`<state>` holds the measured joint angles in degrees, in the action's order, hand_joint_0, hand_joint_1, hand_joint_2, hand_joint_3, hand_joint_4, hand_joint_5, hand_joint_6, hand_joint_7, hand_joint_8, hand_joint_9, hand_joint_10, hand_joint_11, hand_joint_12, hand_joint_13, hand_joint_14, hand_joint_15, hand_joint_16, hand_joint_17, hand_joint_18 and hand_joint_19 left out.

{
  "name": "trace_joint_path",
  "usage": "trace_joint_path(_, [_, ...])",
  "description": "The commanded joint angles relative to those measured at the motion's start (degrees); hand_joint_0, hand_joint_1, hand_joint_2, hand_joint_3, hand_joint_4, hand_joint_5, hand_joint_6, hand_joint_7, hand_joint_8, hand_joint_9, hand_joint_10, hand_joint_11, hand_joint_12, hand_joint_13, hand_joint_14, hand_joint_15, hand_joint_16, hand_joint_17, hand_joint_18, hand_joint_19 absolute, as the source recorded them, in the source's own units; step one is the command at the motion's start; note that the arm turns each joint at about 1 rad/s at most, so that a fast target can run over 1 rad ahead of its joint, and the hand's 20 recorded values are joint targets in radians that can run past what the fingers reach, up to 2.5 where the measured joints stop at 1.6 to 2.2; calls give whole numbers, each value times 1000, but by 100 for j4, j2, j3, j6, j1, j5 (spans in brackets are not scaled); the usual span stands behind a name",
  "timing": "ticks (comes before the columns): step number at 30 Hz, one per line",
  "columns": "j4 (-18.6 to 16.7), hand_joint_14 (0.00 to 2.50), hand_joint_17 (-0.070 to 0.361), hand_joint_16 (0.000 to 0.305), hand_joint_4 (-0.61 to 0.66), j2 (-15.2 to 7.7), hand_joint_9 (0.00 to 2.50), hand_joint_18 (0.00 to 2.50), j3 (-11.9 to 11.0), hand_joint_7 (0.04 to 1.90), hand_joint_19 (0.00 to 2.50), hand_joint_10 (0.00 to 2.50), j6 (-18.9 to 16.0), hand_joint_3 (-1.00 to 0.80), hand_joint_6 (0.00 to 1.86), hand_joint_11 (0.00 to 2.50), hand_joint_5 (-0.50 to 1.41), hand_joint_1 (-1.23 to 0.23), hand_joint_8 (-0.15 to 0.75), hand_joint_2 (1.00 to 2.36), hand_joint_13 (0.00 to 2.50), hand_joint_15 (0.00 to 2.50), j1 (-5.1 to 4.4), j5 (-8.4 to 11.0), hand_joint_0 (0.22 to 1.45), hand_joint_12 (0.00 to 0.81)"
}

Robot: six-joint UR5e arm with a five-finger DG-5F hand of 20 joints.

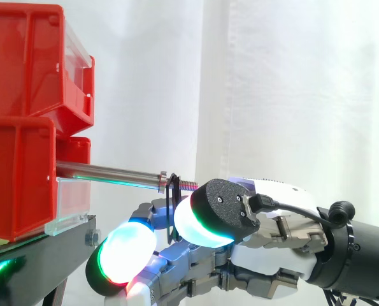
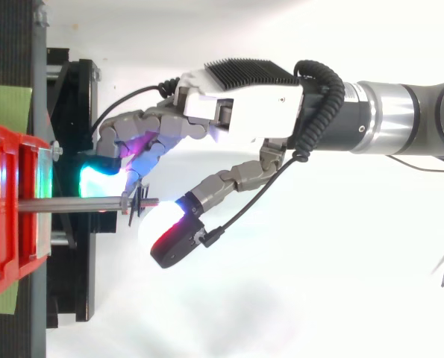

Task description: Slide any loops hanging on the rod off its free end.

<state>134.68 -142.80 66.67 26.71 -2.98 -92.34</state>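
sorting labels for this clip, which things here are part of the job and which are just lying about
Part of the job:
rod
thin black loop hanging near the rod's free end
hand close beside that end

Just there:
red bins that the rod sticks out from
black stand
white curtain
green sheet beneath the bins

You had two red bins stacked at the left, the upper bin [image 1: 30, 64] resting on the lower bin [image 1: 17, 185]. A clear front panel [image 1: 74, 203] closed the low one. Both stood on a black stand [image 1: 42, 252]. A white curtain [image 1: 285, 89] hung far behind. From above, a green mat [image 2: 5, 104] lay beside the stand, at the left edge.
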Motion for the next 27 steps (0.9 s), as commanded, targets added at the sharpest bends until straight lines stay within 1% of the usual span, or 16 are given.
trace_joint_path(1, [-47, 6, 85, 38, 233, 7, 859, 631, -5, 1175, 405, 6, 19, -437, 502, 186, -84, -594, 256, 1005, 683, 170, -1, -30, 610, 305])
trace_joint_path(3, [-47, 6, 85, 38, 226, -2, 858, 633, -5, 1205, 398, 7, 19, -431, 501, 196, -80, -596, 259, 1005, 684, 167, -1, -30, 614, 305])
trace_joint_path(6, [-21, 6, 85, 38, 221, -2, 863, 637, -5, 1222, 405, 7, 19, -425, 501, 188, -77, -600, 260, 1005, 690, 168, -1, -83, 615, 304])
trace_joint_path(12, [-108, 8, 86, 38, 198, 7, 866, 643, -57, 1270, 403, 6, 19, -389, 510, 201, -73, -629, 262, 1009, 694, 166, -1, -135, 626, 306])
trace_joint_path(14, [-108, 6, 86, 38, 181, 7, 866, 646, -57, 1226, 401, 8, 19, -370, 544, 199, -79, -648, 263, 1010, 694, 170, -1, -153, 627, 306])
trace_joint_path(16, [-126, 6, 87, 39, 185, 7, 861, 650, -57, 1114, 403, 7, 19, -312, 624, 209, -95, -657, 263, 1013, 694, 174, -1, -179, 621, 309])
trace_joint_path(18, [-144, 6, 87, 39, 176, 7, 858, 651, -57, 1025, 409, 8, 36, -264, 686, 219, -109, -659, 261, 1015, 694, 173, -1, -171, 614, 311])
trace_joint_path(19, [-188, 7, 88, 39, 184, 7, 856, 653, -48, 946, 408, 8, 54, -234, 731, 224, -116, -659, 261, 1016, 691, 178, -10, -153, 610, 312])
trace_joint_path(20, [-188, 6, 88, 39, 179, -2, 855, 653, -57, 946, 409, 8, 54, -229, 734, 229, -116, -659, 260, 1017, 690, 175, -27, -153, 609, 313])
trace_joint_path(22, [-196, 7, 89, 40, 181, -2, 855, 656, -57, 922, 406, 7, 54, -200, 762, 235, -122, -657, 260, 1017, 690, 177, -27, -153, 604, 317])
trace_joint_path(25, [-179, 6, 102, 45, 185, -2, 866, 702, -57, 871, 379, 7, 63, -156, 831, 237, -138, -657, 288, 1013, 706, 168, -27, -162, 602, 341])
trace_joint_path(26, [-179, 5, 104, 46, 183, -2, 869, 712, -48, 856, 373, 8, 63, -152, 842, 238, -139, -665, 291, 1012, 711, 166, -27, -171, 603, 347])
trace_joint_path(27, [-188, 6, 106, 47, 176, 7, 869, 719, -57, 878, 366, 8, 54, -144, 851, 257, -142, -699, 296, 1012, 713, 167, -27, -171, 602, 351])
